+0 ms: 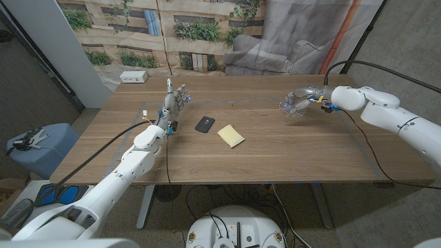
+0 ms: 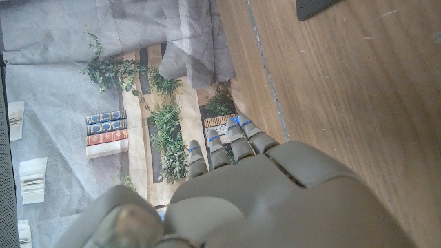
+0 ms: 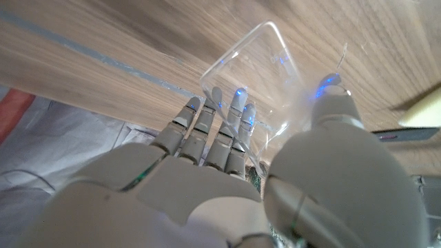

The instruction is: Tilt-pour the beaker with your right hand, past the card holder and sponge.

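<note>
My right hand point(image 1: 305, 98) grips a clear beaker point(image 1: 292, 108) at the table's far right, holding it tipped toward the middle, low over the wood. Seen along the right wrist, the beaker point(image 3: 256, 71) sits between my fingers point(image 3: 219, 127) and thumb point(image 3: 335, 114). A black card holder point(image 1: 204, 124) lies flat near the table's middle, with a yellow sponge point(image 1: 231, 136) just to its right. My left hand point(image 1: 175, 103) stands upright to the left of the card holder, fingers apart and holding nothing. A corner of the card holder point(image 2: 313, 7) shows past my left hand point(image 2: 269, 193).
A small white box point(image 1: 134, 76) sits at the table's point(image 1: 275, 155) far left corner. Thin tape lines point(image 1: 248, 102) mark out a rectangle on the wood. A blue seat point(image 1: 34, 146) stands off the table's left side. A printed backdrop hangs behind.
</note>
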